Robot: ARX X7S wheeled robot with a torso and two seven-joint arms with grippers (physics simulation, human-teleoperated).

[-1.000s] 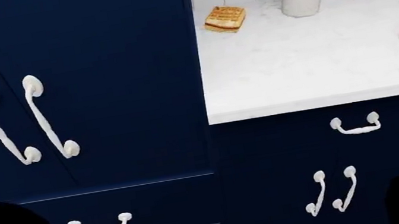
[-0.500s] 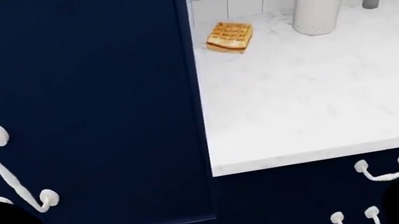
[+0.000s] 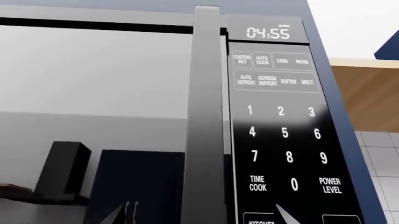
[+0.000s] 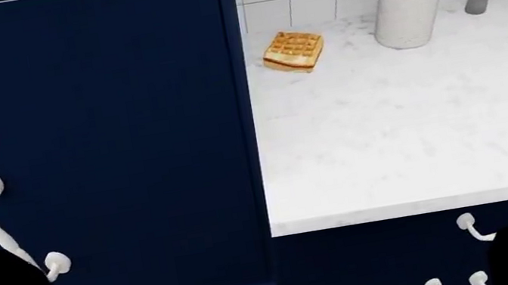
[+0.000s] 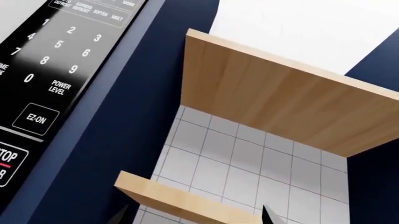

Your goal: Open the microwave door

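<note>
Left wrist view puts us close before the microwave (image 3: 187,116), looking up its dark vertical door handle (image 3: 204,116) with the keypad (image 3: 283,140) and clock display (image 3: 267,32) just beside it; the door sits closed. Only our left fingertips (image 3: 283,215) peek in, spread apart and grasping nothing. Our right fingertips (image 5: 269,215), likewise parted and empty, point up past the microwave's side toward wooden shelves (image 5: 281,100) and the tiled wall (image 5: 237,158). Head view shows a waffle (image 4: 293,51) and utensil crock (image 4: 407,7) on the white counter (image 4: 407,141).
</note>
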